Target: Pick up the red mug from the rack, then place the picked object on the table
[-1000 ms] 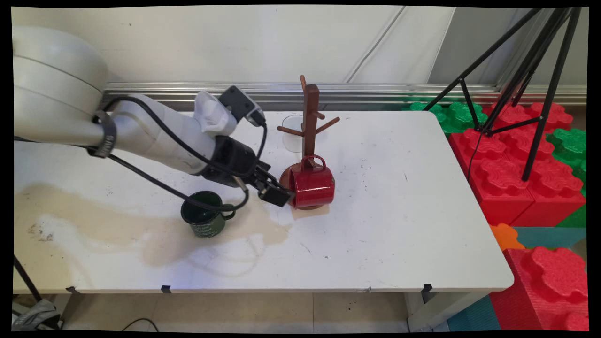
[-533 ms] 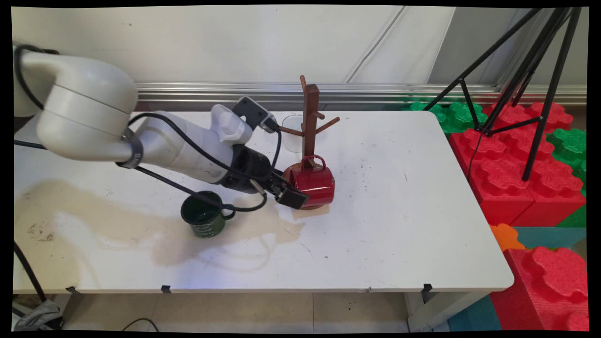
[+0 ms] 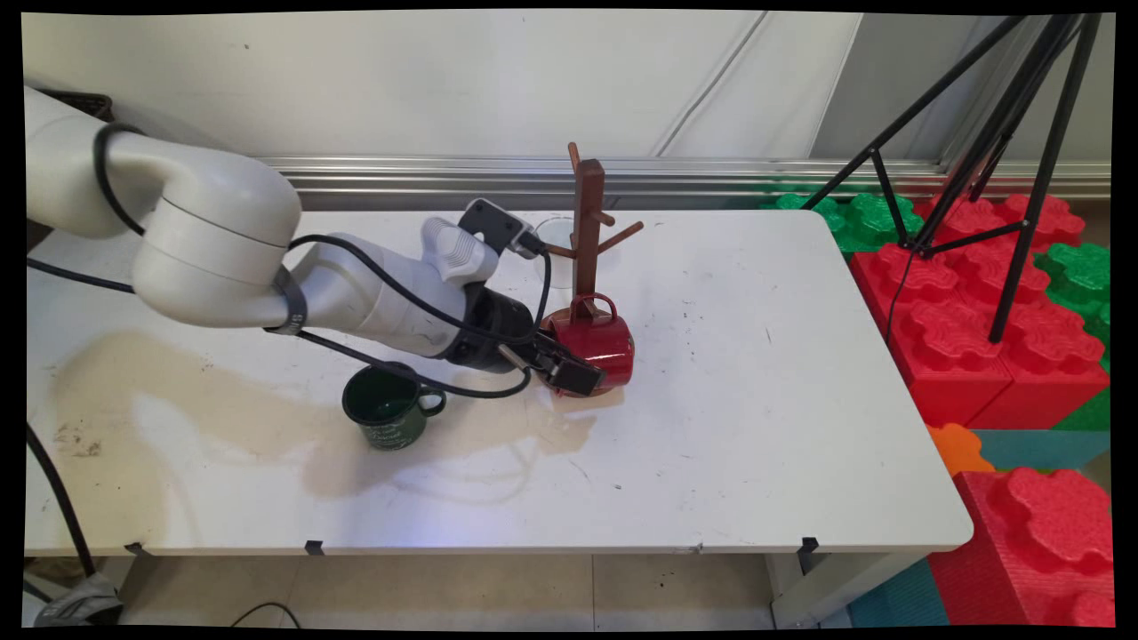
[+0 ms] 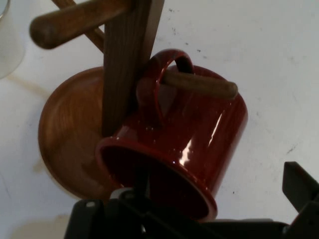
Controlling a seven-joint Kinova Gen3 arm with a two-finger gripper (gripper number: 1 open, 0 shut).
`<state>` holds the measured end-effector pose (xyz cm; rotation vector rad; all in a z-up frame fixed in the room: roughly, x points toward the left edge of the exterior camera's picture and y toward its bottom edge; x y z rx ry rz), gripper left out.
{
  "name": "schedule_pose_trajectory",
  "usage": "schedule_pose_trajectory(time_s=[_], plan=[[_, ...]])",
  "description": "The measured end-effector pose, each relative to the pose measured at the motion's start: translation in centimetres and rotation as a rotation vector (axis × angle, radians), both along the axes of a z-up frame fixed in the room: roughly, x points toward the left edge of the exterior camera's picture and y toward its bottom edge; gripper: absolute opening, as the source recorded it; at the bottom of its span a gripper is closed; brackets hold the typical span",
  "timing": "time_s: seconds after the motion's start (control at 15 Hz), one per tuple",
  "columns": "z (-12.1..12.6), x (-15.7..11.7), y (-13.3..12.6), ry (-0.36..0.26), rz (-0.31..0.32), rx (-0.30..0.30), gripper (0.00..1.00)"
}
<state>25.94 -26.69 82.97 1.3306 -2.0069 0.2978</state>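
Note:
A red mug (image 3: 600, 345) (image 4: 199, 134) hangs by its handle on a low peg (image 4: 199, 82) of the wooden mug tree (image 3: 588, 222), its mouth turned toward my hand. My gripper (image 3: 573, 373) (image 4: 219, 181) is open at the mug's mouth. One finger (image 4: 300, 188) stands outside the mug's wall and the other reaches into the opening, with the rim between them. The tree's round base (image 4: 65, 129) lies under the mug. A dark green mug (image 3: 388, 409) stands upright on the table, below the arm.
A clear glass cup (image 3: 555, 242) (image 4: 7, 40) stands just behind the mug tree. The arm's brownish shadow falls over the table's left half. A black tripod (image 3: 1013, 133) and red and green foam blocks (image 3: 969, 311) stand beyond the table's right edge.
The arm has moved right toward the mug tree. The gripper went from just left of the red mug to its mouth. The mug and the green mug have not moved.

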Motion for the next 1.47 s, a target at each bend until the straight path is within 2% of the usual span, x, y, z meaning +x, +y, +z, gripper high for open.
schedule_pose_trajectory(time_s=[0.53,0.6,1.27,1.47], plan=[[-1.5,-0.5,-1.2,0.05,0.019,0.006,1.0],[-1.6,-0.5,-1.3,0.054,0.02,0.007,0.0],[-1.5,-0.6,-1.2,0.068,0.024,0.0,0.0],[-1.1,-1.3,-0.3,0.076,0.017,-0.001,0.0]])
